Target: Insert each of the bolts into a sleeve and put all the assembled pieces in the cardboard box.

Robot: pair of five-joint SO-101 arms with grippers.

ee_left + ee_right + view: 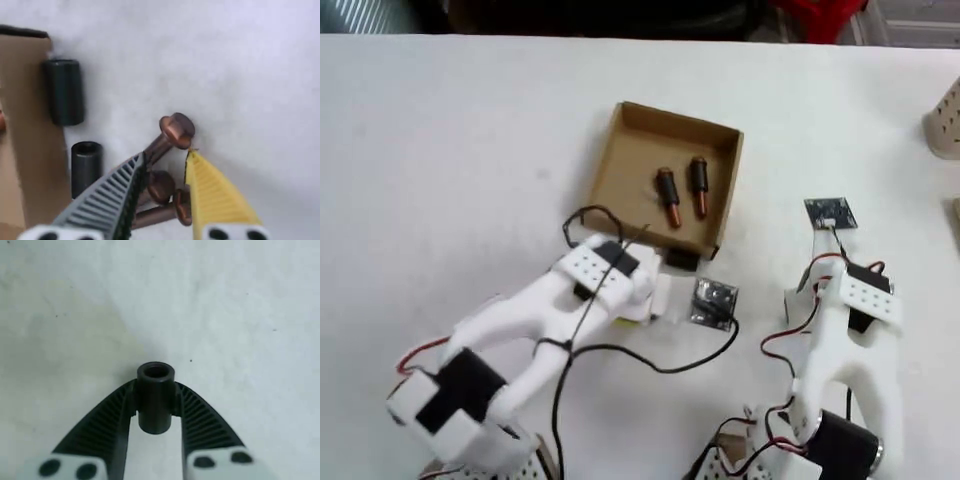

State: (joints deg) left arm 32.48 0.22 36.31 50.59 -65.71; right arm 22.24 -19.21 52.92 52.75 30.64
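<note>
My left gripper is open low over a small pile of copper bolts. One bolt lies slanted with its shaft against the grey finger and its hex head past the tips. Two more bolts lie underneath. Two black sleeves lie beside the cardboard box. My right gripper is shut on another black sleeve, held above the table with its bore facing the camera. The cardboard box holds two assembled pieces.
The left arm reaches to the box's near wall, and its black cable loops over the table. The right arm stands to the right of the box. A pale perforated object sits at the far right edge.
</note>
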